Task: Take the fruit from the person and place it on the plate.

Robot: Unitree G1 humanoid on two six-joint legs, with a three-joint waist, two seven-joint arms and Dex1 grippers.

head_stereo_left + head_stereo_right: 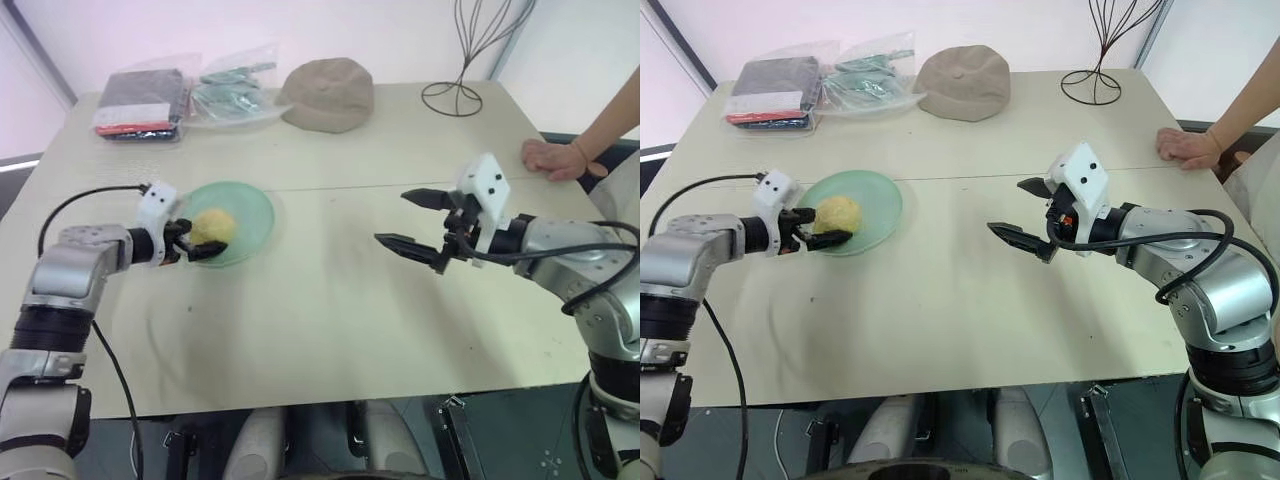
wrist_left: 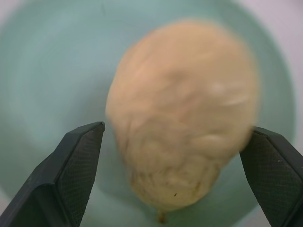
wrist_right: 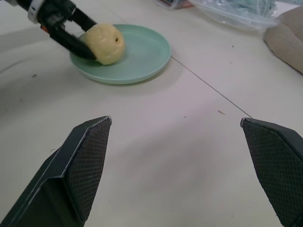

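The yellow, bumpy fruit [image 1: 213, 225] lies on the pale green plate [image 1: 252, 203] at the table's left. My left gripper [image 1: 196, 240] reaches over the plate's near-left rim, open, one finger on each side of the fruit [image 2: 182, 118]. A gap shows beside the fingers [image 2: 78, 161] in the left wrist view. My right gripper [image 1: 392, 217] hangs open and empty over the table's middle right, pointing toward the plate [image 3: 147, 47]. The person's hand [image 1: 555, 158] rests flat on the table's right edge.
A tan cap [image 1: 328, 93] lies at the back centre. To its left are plastic bags of dark and green items [image 1: 150, 100]. A black wire stand [image 1: 455, 95] rises at the back right. Bare tabletop [image 1: 320, 300] lies between my arms.
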